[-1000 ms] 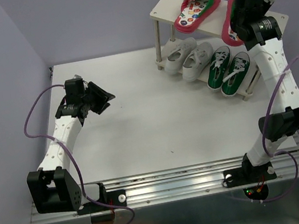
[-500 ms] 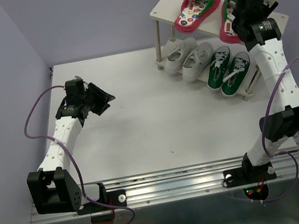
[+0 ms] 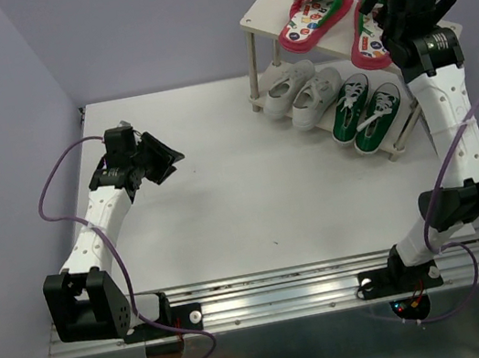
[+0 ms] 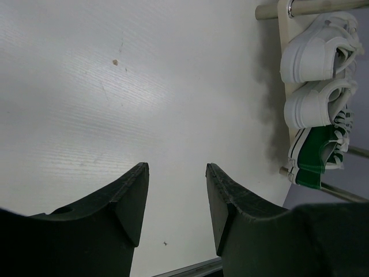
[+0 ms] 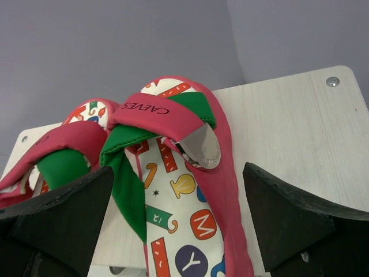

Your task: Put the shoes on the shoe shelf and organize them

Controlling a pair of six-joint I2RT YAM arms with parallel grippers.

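The beige shoe shelf (image 3: 259, 16) stands at the far right. Its top board (image 5: 288, 127) carries two red-pink flip-flops: one (image 3: 314, 14) on the left, the other (image 3: 369, 32) beside it, also in the right wrist view (image 5: 184, 219). My right gripper (image 3: 388, 12) (image 5: 177, 170) is open, its fingers wide either side of that second flip-flop without touching it. On the lower board sit two white sneakers (image 3: 284, 88) (image 3: 318, 96) and two green sneakers (image 3: 350, 104) (image 3: 377, 116). My left gripper (image 3: 166, 157) (image 4: 176, 166) hovers open over the bare table with nothing between its fingers.
The white table (image 3: 225, 200) ends at lavender walls at the back and on the left. The left wrist view shows the lower board's white sneakers (image 4: 314, 55) and a green one (image 4: 317, 156) far to the right. A metal rail (image 3: 277, 288) runs along the near edge.
My right gripper has opened and let go of the second flip-flop, which now lies flat on the top board. The gripper has shifted slightly. The left arm has not moved.
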